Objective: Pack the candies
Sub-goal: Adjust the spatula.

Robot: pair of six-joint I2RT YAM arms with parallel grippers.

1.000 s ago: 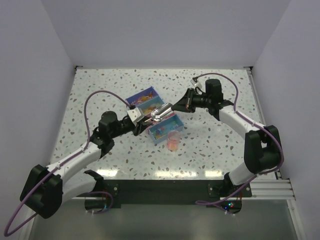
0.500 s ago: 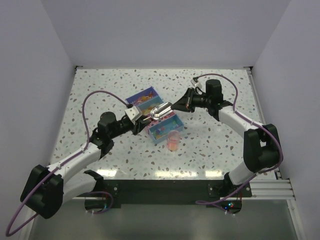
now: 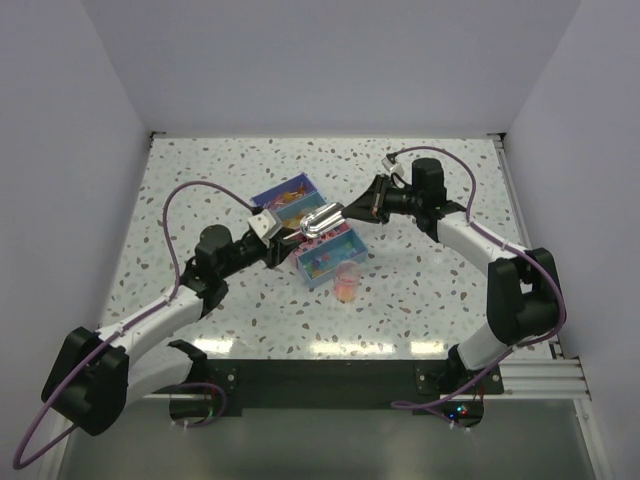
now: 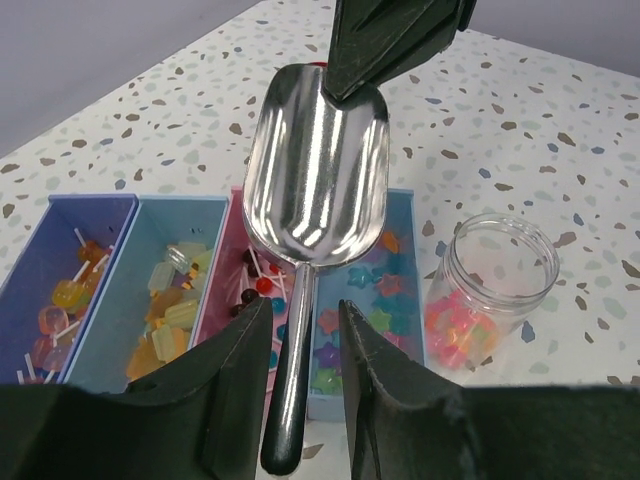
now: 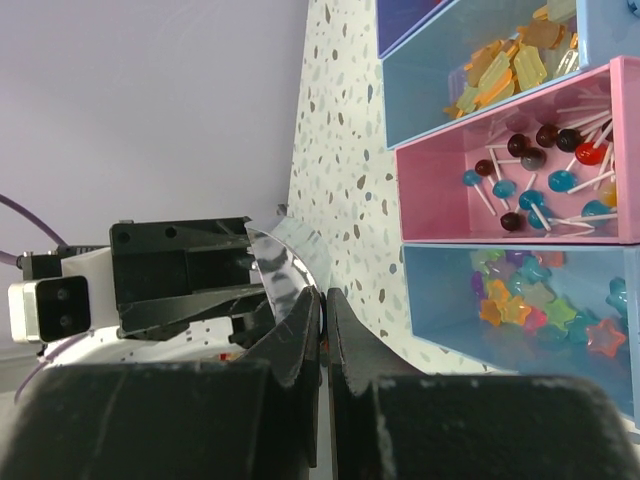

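Note:
A shiny metal scoop (image 3: pixel 322 220) hangs empty over a tray (image 3: pixel 300 190) of several coloured compartments holding the candies (image 4: pixel 350 300). My right gripper (image 5: pixel 323 295) is shut on the rim of the scoop's bowl (image 5: pixel 285 265); from the left wrist it shows above the bowl (image 4: pixel 400 40). My left gripper (image 4: pixel 303 305) stands open around the scoop's dark handle (image 4: pixel 290 400), with a gap on the handle's right side. A clear jar (image 4: pixel 500 265) beside the tray holds a small heap of candies (image 4: pixel 455 330).
The tray (image 4: pixel 135 205) holds lollipops in the purple and pink bins, yellow sweets in the light blue one and star sweets (image 5: pixel 540 300) in the blue one. The jar (image 3: pixel 346 281) stands uncapped on the speckled table near the tray's front corner. Walls enclose the table.
The scoop and both grippers have stayed about where they were. The tray and the jar have not moved.

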